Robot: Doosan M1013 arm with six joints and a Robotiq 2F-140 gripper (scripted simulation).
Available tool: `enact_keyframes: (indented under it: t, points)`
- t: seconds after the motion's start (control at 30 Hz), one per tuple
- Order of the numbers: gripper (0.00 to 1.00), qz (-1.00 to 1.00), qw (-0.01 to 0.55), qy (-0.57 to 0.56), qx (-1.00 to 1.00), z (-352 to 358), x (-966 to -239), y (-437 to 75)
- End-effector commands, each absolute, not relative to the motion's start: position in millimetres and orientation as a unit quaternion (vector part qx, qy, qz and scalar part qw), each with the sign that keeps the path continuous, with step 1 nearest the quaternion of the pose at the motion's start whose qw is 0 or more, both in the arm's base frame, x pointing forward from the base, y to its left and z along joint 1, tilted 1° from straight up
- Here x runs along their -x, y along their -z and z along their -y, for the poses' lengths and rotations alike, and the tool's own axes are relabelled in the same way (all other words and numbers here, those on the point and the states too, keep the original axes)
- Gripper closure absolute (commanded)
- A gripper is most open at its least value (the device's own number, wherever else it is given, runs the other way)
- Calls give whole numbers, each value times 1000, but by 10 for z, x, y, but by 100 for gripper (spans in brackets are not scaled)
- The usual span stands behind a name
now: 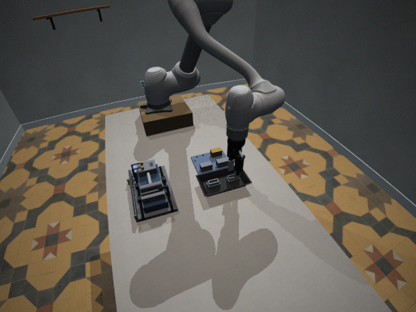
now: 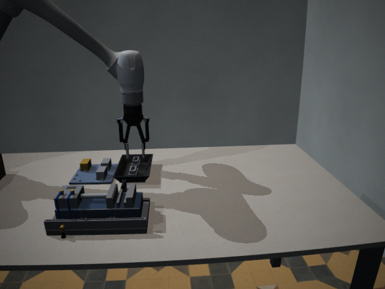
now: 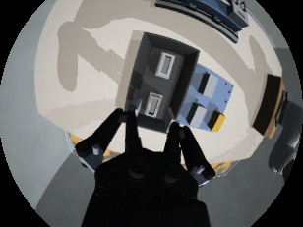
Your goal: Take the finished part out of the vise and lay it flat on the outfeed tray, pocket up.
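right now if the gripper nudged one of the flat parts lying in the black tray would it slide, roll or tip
Probably slide, not roll: the part looks like a low rectangular block lying flat with its pocket up. Tipping seems unlikely given how squat it is. The outfeed tray has raised walls, so a push would likely stop it at the rim. The gripper hangs open above it.
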State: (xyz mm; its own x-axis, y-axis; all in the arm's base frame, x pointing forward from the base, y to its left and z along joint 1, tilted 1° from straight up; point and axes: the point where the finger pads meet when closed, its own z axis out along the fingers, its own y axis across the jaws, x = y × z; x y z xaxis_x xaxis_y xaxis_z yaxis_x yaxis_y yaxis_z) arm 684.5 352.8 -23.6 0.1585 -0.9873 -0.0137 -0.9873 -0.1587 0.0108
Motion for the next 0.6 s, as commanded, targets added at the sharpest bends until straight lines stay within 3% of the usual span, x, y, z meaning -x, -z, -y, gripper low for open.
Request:
enact_keyframes:
  t: [0.0, 0.57]
  points:
    - [60, -649, 0, -9, 761, -3528, -6846, 153]
    - [60, -649, 0, -9, 761, -3518, -6856, -672]
